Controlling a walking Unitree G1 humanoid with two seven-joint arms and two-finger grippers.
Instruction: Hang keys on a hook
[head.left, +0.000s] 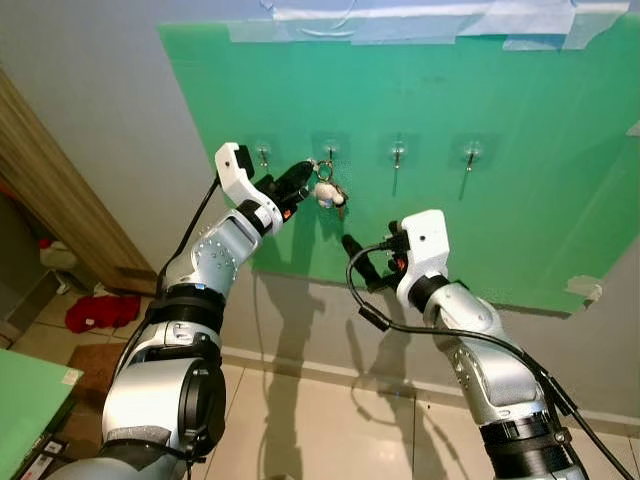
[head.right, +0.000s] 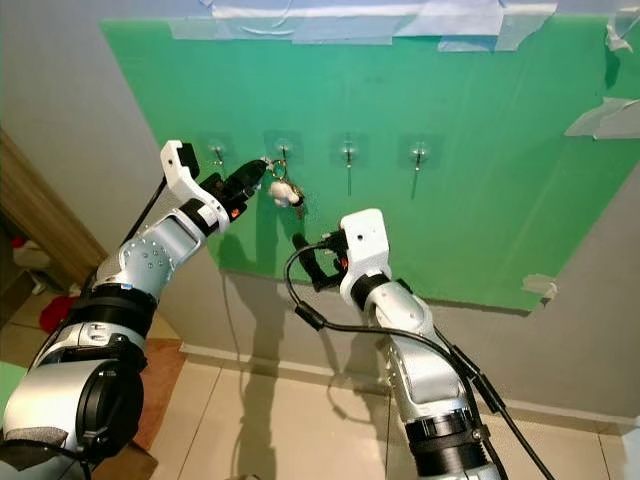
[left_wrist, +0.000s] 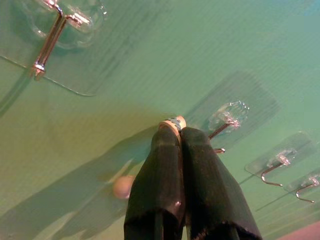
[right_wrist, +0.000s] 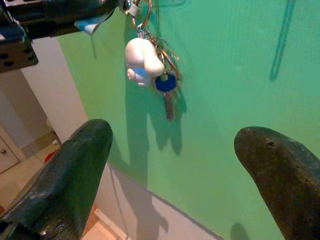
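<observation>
While left claw (head.left: 308, 172) pinches keys (right_wrist: 152, 65) (blue-headed).

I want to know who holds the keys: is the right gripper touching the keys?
Apart. The right wrist view shows the right gripper open, with bare green board between its fingers and the keys hanging above from the left gripper.
</observation>
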